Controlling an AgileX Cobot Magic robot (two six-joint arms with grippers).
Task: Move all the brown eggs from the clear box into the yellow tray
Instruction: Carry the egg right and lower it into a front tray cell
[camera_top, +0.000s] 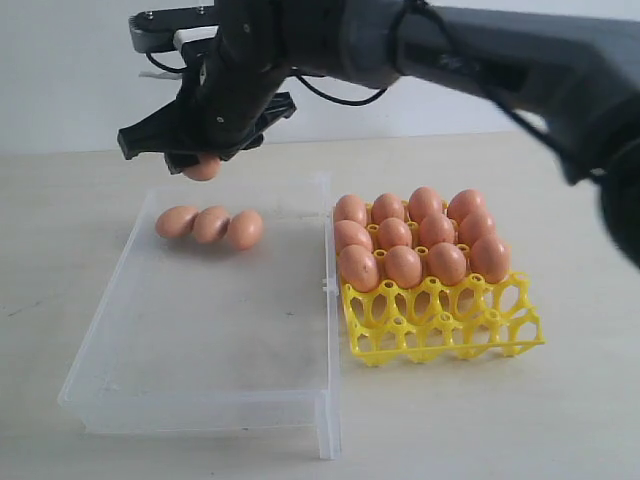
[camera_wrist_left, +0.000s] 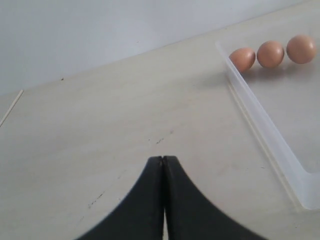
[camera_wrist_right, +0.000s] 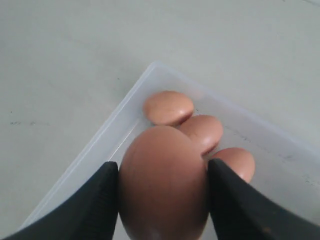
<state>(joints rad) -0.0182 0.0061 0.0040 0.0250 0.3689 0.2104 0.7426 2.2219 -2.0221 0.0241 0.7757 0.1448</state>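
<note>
My right gripper (camera_top: 203, 160) reaches across to the far left corner of the clear box (camera_top: 200, 395) and is shut on a brown egg (camera_top: 203, 168), held in the air above the box. Up close, that egg (camera_wrist_right: 162, 182) fills the gap between the black fingers (camera_wrist_right: 90, 205). Three more brown eggs (camera_top: 210, 225) lie in a row at the back of the box. The yellow tray (camera_top: 450, 335) stands right of the box, its rear rows filled with several eggs (camera_top: 420, 245), its front row of cells bare. My left gripper (camera_wrist_left: 163, 161) is shut on nothing over the tabletop.
The left wrist view shows the box's low wall (camera_wrist_left: 265, 130) and the three eggs (camera_wrist_left: 271, 53) off to one side. The right arm (camera_top: 480, 55) spans the back of the scene above the tray. Pale tabletop (camera_top: 500, 430) surrounds both containers.
</note>
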